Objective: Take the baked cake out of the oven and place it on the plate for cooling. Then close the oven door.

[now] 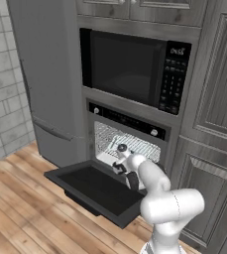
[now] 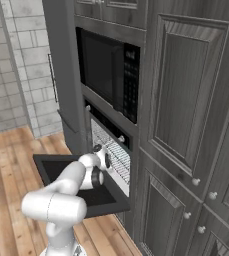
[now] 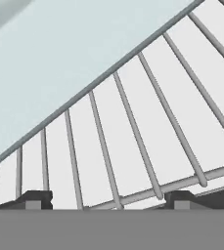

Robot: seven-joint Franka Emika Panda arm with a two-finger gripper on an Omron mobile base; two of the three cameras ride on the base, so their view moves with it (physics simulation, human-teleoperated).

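Note:
The black oven [image 1: 128, 133] stands open, its oven door [image 1: 92, 188] dropped flat toward the floor. My arm reaches over the door, and my gripper [image 1: 118, 166] is at the oven mouth, low by the silver wire rack [image 1: 127, 141]. In the hand view the gripper [image 3: 108, 201] is open, its fingertips [image 3: 35, 199] wide apart with nothing between them. It looks down along the rack bars [image 3: 133, 141]. A pale flat sheet with a straight edge [image 3: 59, 58] lies on the rack beyond. The baked cake is hidden and the plate is out of view.
A black microwave [image 1: 130, 67] with a keypad sits right above the oven. Grey cabinet doors [image 1: 214, 99] rise on the right, and a tall grey panel [image 1: 45, 74] on the left. Wooden floor [image 1: 21, 208] spreads to the left of the open door.

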